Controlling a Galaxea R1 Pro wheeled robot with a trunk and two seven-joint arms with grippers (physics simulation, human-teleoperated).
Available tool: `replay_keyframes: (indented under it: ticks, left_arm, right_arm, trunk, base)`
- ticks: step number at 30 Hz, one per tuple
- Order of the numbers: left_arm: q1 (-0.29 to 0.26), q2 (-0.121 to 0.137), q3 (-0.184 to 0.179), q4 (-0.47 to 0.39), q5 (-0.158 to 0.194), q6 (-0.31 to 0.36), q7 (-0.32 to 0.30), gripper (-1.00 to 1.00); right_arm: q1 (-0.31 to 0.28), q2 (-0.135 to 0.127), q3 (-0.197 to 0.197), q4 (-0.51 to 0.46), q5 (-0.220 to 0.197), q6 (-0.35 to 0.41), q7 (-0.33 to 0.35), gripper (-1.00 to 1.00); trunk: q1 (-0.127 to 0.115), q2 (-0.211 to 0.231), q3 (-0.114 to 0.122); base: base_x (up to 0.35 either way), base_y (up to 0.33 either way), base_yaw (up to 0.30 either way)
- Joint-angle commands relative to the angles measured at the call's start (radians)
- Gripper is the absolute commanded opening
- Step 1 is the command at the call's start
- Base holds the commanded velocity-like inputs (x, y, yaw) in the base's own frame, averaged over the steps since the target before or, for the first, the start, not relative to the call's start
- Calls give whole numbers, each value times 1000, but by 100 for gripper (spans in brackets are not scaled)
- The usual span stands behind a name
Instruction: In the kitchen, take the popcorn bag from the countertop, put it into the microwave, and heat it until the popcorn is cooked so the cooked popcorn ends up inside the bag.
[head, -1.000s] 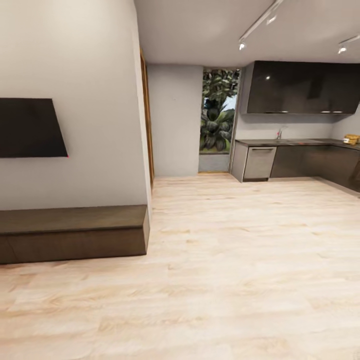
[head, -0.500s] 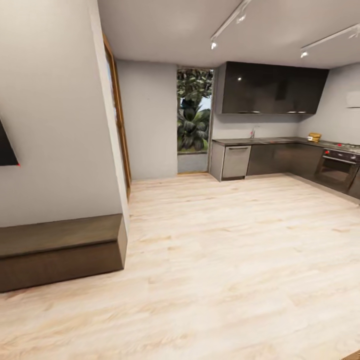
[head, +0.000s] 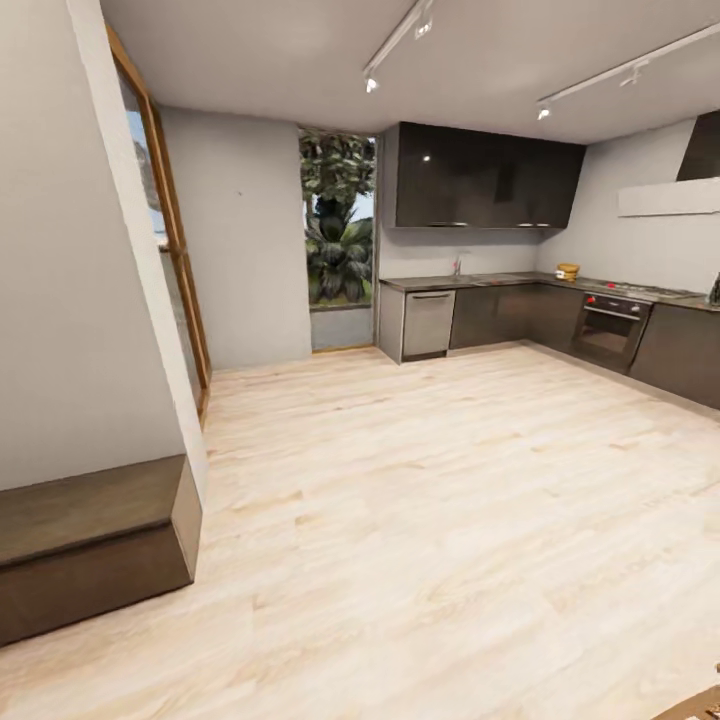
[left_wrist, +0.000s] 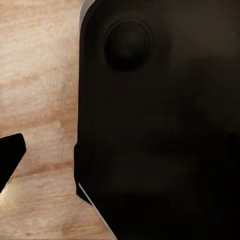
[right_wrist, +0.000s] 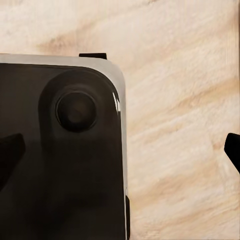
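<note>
Camera swinging right, kitchen (head: 520, 300) coming into fuller view. Countertop (head: 500, 281) far off; popcorn bag, microwave too distant to pick out. Claw opening: cannot tell. Risk: base clipping bench (head: 90, 540) while turning.

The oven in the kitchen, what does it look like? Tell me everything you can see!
The oven is far off across the light wood floor, built into the row of glossy dark cabinets under the grey countertop. Its front is black with a steel band on top, a bar handle across it and small red spots that look like knobs. The door is closed. A gas hob sits just above it. It is too distant to see finer details.
</note>
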Motion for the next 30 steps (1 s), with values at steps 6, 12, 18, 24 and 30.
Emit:
replay_keyframes:
  ticks: [6, 12, 18, 24, 30]
  left_arm:
    - [0, 0, 8, -2, 0, 2, 0, 100]
    - [0, 0, 8, -2, 0, 2, 0, 100]
    - [0, 0, 8, -2, 0, 2, 0, 100]
    - [0, 0, 8, -2, 0, 2, 0, 100]
    - [0, 0, 7, -2, 0, 2, 0, 100]
  right_arm:
    - [0, 0, -1, 1, -1, -4, -1, 100]
    - [0, 0, -1, 1, -1, -4, -1, 100]
    - [0, 0, 1, 1, -1, -3, -1, 100]
    - [0, 0, 1, 1, 0, -4, 0, 100]
    - [0, 0, 0, 1, -1, -4, -1, 100]
  trunk:
    - [1, 0, -1]
    - [1, 0, -1]
    - [1, 0, -1]
    - [1, 0, -1]
    - [1, 0, -1]
  base:
    - [340, 0, -275]
    - [340, 0, -273]
    - [340, 0, -274]
    - [340, 0, -275]
    - [340, 0, -276]
